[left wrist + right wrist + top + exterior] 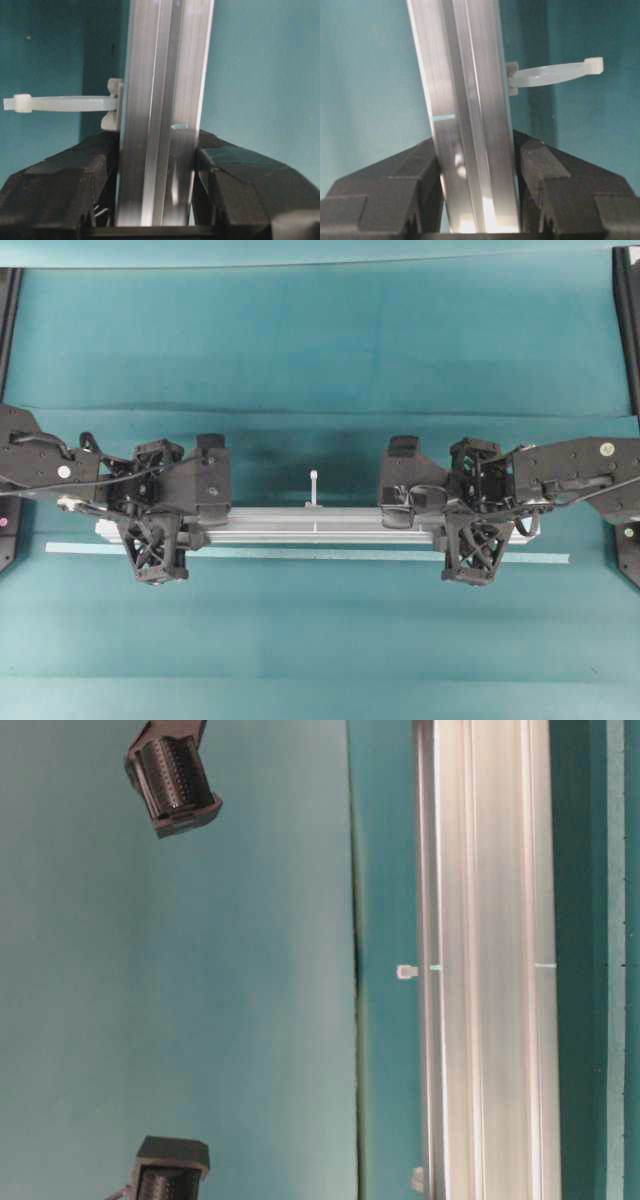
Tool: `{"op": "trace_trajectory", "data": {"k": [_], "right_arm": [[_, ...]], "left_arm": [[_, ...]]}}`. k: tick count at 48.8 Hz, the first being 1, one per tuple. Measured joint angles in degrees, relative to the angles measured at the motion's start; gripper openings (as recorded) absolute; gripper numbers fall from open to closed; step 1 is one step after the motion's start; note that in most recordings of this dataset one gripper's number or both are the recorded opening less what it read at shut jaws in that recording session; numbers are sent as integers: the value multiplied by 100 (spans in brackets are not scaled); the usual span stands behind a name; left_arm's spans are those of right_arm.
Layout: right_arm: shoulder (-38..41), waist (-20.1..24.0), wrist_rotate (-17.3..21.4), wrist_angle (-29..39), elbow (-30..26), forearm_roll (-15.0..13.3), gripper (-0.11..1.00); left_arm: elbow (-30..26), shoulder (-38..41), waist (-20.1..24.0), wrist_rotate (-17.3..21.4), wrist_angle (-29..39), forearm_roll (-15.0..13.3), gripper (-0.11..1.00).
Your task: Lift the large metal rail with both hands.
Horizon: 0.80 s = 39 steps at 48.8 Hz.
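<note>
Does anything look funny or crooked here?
Nothing stands out. The long silver grooved metal rail lies straight, clamped by the left gripper and right gripper. A white plastic peg sticks out sideways, unbroken.

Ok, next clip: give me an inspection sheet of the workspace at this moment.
Surface: teal table, bare around the work.
Job's things: rail lying crosswise, white peg sticking out at its middle.
Clutter: thin pale strip alongside the rail.
Grippers: left gripper and right gripper each shut on the rail, one near each end.
Cables: black cables along both arms, none seen snagged.
Surroundings: black frame parts at the edges.
</note>
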Motion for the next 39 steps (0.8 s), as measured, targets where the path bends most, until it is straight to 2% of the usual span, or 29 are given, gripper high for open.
{"op": "trace_trajectory", "data": {"k": [10, 39], "right_arm": [[-9, 0, 0, -123, 105, 18, 39], [185, 18, 0, -439, 202, 62, 39]], "left_arm": [[149, 0, -9, 0, -343, -9, 36], [272, 114, -9, -35, -580, -9, 36]]}}
